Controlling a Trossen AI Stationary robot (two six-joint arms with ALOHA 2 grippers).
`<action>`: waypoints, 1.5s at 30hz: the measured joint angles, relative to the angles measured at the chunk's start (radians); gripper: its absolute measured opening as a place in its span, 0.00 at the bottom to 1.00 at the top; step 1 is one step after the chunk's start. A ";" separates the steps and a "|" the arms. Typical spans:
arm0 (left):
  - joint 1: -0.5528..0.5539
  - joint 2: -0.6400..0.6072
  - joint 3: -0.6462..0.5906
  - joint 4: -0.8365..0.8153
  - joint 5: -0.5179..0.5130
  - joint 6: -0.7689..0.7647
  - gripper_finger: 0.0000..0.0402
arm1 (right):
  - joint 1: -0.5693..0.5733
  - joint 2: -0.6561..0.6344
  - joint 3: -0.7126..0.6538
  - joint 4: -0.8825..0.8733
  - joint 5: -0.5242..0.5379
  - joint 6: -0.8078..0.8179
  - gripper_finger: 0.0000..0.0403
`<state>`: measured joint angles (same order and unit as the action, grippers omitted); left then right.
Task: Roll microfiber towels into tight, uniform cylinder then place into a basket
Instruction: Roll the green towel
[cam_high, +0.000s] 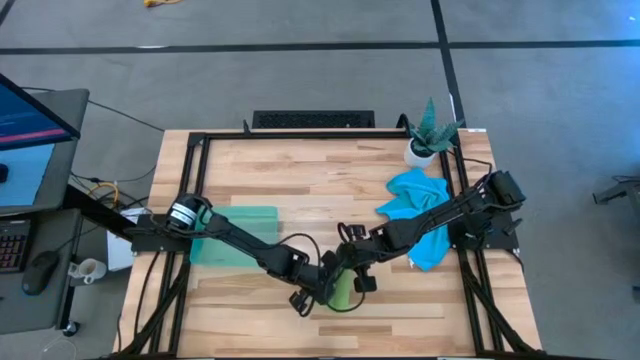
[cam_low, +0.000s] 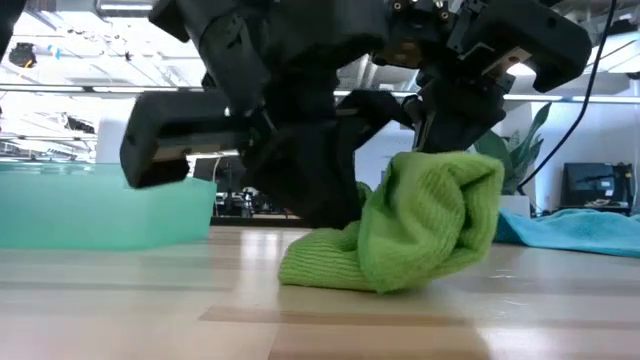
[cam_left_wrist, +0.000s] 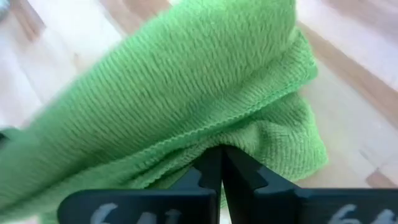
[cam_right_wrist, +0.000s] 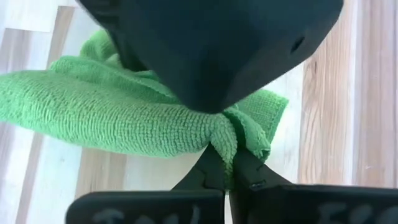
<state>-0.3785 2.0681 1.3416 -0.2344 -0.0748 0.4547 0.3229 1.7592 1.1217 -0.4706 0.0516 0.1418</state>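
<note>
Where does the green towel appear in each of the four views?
High view: green towel low in the middle, between both claws, mostly hidden by them.
Low view: right of centre, bunched on the table, its upper end lifted.
Left wrist view: fills most of the frame, pinched at the left claw.
Right wrist view: left and centre, pinched at the right claw.
Shared landmark: the wooden table.

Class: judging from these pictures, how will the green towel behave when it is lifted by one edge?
Probably floppy: the green towel sags in soft folds where both shut grippers, left and right, pinch it. Likely light, since a small pinch of fabric holds up a bunched part. Its looped weave looks grippy, so it is unlikely to slip.
</note>
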 joint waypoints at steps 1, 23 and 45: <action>-0.004 -0.004 0.003 0.000 -0.010 0.001 0.00 | 0.000 0.000 0.000 0.000 -0.001 0.001 0.03; -0.092 -0.022 0.045 -0.048 -0.179 0.021 0.07 | -0.025 0.000 0.000 -0.023 -0.034 0.016 0.03; -0.156 -0.023 0.143 -0.100 -0.405 0.190 0.39 | -0.027 0.000 -0.001 -0.024 -0.051 0.016 0.03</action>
<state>-0.5343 2.0453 1.4844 -0.3347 -0.4800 0.6449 0.2963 1.7592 1.1210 -0.4946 0.0006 0.1581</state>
